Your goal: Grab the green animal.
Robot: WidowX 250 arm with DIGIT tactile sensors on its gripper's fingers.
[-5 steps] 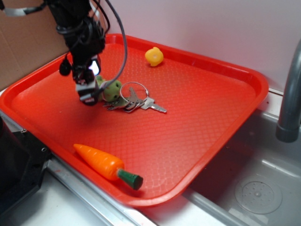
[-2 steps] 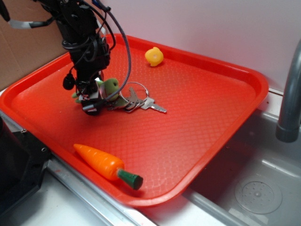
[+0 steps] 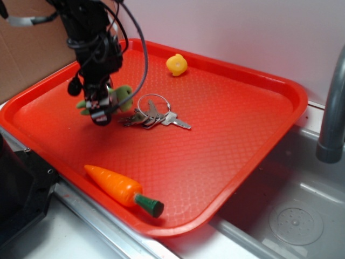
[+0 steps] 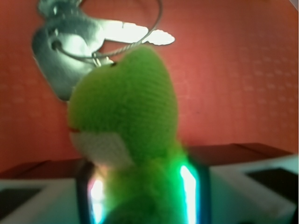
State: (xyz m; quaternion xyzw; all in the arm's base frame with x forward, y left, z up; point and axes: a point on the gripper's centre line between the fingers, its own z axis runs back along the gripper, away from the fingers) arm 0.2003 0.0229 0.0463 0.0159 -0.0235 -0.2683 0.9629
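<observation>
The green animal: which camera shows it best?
The wrist view: the green animal fills the frame, clamped between the gripper fingers. The exterior view shows it small, partly hidden behind the gripper.

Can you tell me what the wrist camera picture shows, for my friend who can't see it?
A fuzzy green animal fills the middle, pinched between the two gripper fingers at the bottom. Behind it, a blurry bunch of keys lies on the red tray.
</observation>
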